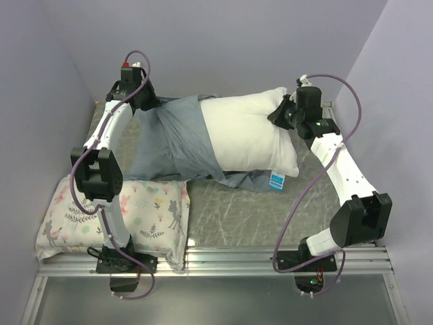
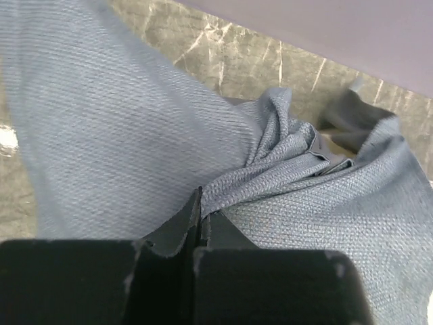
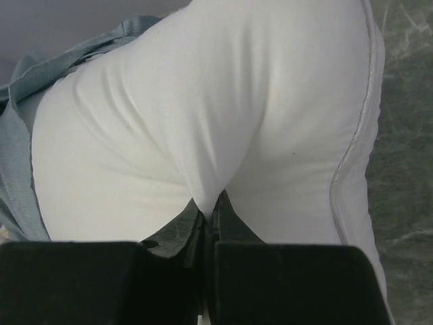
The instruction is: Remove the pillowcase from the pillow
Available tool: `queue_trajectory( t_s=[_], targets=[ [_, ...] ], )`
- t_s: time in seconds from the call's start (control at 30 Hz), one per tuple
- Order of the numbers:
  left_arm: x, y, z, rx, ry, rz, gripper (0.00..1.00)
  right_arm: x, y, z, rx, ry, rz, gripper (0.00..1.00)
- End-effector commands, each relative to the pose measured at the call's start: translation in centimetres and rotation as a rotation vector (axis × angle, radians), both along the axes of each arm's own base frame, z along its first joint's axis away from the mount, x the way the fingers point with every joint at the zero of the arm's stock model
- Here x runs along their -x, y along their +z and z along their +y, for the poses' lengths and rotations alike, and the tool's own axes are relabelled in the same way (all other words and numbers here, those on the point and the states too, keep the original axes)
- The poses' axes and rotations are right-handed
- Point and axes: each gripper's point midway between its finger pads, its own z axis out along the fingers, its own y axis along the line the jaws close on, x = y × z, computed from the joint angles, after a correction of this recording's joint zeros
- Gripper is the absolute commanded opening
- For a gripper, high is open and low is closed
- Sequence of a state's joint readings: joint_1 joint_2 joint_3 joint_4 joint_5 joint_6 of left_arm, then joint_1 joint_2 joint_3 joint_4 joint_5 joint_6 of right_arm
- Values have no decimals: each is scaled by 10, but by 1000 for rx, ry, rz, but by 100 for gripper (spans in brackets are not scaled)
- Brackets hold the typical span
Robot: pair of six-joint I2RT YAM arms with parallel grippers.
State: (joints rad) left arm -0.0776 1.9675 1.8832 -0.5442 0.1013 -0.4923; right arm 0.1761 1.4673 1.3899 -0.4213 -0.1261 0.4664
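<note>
The plump white pillow (image 1: 247, 139) lies at the back of the table, its right half bare, with a small blue-and-white tag (image 1: 276, 180) at its near edge. The slate blue-grey pillowcase (image 1: 169, 145) is bunched over the pillow's left end. My left gripper (image 1: 150, 107) sits at the pillowcase's far left and is shut on a fold of the pillowcase (image 2: 270, 176), seen between its fingers (image 2: 177, 227). My right gripper (image 1: 279, 115) is on top of the pillow's right part. It is shut on a pinch of the pillow (image 3: 203, 135).
A smaller white floral deer-print pillow (image 1: 145, 217) lies at the front left, under the left arm. Lilac walls close in the back and both sides. Grey marbled tabletop (image 1: 237, 217) shows in front of the pillow. A metal rail (image 1: 216, 261) runs along the near edge.
</note>
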Motion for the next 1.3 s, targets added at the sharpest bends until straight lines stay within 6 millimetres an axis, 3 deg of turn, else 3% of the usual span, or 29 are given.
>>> queue_trajectory(
  t_s=[0.0, 0.1, 0.13, 0.2, 0.37, 0.5, 0.53, 0.57, 0.6, 0.67, 0.7, 0.73, 0.8, 0.93, 0.97, 1.03, 1.07, 1.1, 1.17, 1.27],
  targets=[
    [-8, 35, 94, -85, 260, -102, 0, 1, 47, -89, 108, -260, -102, 0],
    [-8, 35, 109, -39, 272, -104, 0, 7, 51, -104, 101, -294, -121, 0],
    [-12, 38, 105, -30, 245, -113, 0, 8, 46, -113, 98, -312, -112, 0],
    [-16, 43, 75, 8, 136, -131, 4, 5, 38, -111, 92, -305, -96, 0],
    [-14, 61, 26, -30, 24, -170, 22, 1, 0, -108, 69, -305, -41, 0],
    [4, 83, -15, -53, -62, -214, 66, -1, -21, -108, 71, -308, -1, 0],
    [9, 88, -17, -74, -55, -220, 71, -1, -22, -108, 68, -308, 1, 2],
    [18, 91, -34, -83, -81, -225, 74, -2, -21, -108, 61, -311, -6, 7],
    [30, 95, -39, -101, -92, -228, 77, -2, -22, -108, 58, -315, -4, 19],
    [46, 91, -44, -142, -69, -214, 79, -1, -16, -104, 45, -295, -20, 34],
    [65, 83, -54, -153, -90, -197, 80, 0, -15, -103, 47, -294, -24, 43],
    [73, 79, -52, -179, -66, -188, 80, 1, -13, -104, 50, -297, -27, 57],
    [102, 69, -62, -187, -88, -176, 81, 3, -7, -104, 61, -298, -42, 72],
    [145, 53, -77, -184, -135, -171, 84, 9, 5, -101, 71, -283, -67, 83],
    [157, 38, -86, -178, -168, -145, 84, 13, 10, -90, 81, -249, -79, 84],
    [172, 36, -94, -135, -201, -151, 85, 18, 15, -71, 88, -196, -90, 86],
    [182, 21, -100, -130, -230, -121, 86, 24, 18, -67, 112, -184, -97, 87],
    [187, 21, -105, -109, -243, -132, 86, 30, 16, -47, 126, -136, -99, 88],
    [195, 4, -113, -102, -274, -108, 88, 41, 16, -32, 155, -105, -112, 89],
    [200, -13, -132, -53, -346, -94, 89, 64, 1, 6, 182, -13, -103, 90]
  ],
)
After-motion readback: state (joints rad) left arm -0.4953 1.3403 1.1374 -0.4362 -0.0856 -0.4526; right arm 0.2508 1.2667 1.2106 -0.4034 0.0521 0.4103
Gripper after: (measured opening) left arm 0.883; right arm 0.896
